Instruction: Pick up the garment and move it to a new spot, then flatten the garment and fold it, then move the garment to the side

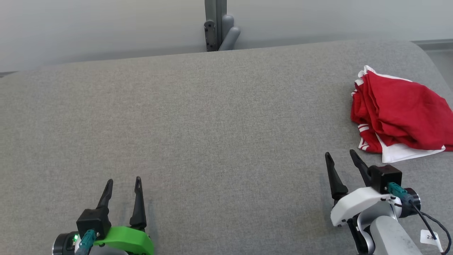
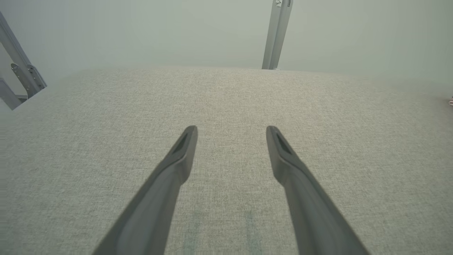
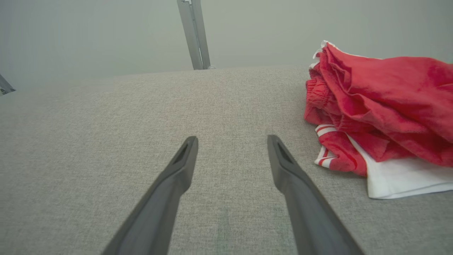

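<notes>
The garment (image 1: pixel 400 113) is a crumpled red piece with white trim and stripes, lying in a heap at the far right of the grey fabric surface (image 1: pixel 212 134). In the right wrist view the garment (image 3: pixel 382 109) sits to the right of the fingers, apart from them. My right gripper (image 1: pixel 341 154) stands open just in front and to the left of the heap, holding nothing. My left gripper (image 1: pixel 124 180) is open at the lower left, far from the garment, over bare fabric (image 2: pixel 226 106). In its own wrist view, my right gripper (image 3: pixel 231 140) holds only air between the fingers.
A grey metal post (image 1: pixel 216 24) with a bracket rises behind the surface's far edge, before a pale wall. A second metal frame piece (image 2: pixel 17 71) shows at the left in the left wrist view. The surface's rounded right corner lies just beyond the garment.
</notes>
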Motion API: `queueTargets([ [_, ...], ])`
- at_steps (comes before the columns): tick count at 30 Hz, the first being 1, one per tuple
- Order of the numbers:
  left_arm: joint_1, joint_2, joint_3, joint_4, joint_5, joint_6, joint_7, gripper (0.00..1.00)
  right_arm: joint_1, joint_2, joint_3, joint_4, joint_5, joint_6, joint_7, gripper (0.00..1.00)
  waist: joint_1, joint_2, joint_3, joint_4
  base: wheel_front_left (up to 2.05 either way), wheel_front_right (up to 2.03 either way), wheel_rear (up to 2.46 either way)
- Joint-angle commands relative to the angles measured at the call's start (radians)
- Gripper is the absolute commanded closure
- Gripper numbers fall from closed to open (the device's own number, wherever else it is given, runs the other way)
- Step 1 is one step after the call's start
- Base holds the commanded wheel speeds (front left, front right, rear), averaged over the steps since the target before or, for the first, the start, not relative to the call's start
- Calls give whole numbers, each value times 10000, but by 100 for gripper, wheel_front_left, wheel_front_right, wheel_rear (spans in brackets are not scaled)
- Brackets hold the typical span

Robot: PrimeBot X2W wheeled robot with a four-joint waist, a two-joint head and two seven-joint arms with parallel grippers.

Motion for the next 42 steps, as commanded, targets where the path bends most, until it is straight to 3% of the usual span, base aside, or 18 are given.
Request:
queueTargets([
  [1,180,36,62,-35,-15,75,4,0,193,16,-61,-93,-62,-18,-21,0,1,2,-314,46,0,0,0],
  [14,388,36,321,-153,-169,118,4,0,952,116,32,-1539,-402,-18,-21,0,1,2,-647,51,0,0,0],
  [42,312,36,265,5,-314,-142,4,0,1145,121,165,-1885,-682,-19,-21,0,1,2,-678,40,0,0,0],
])
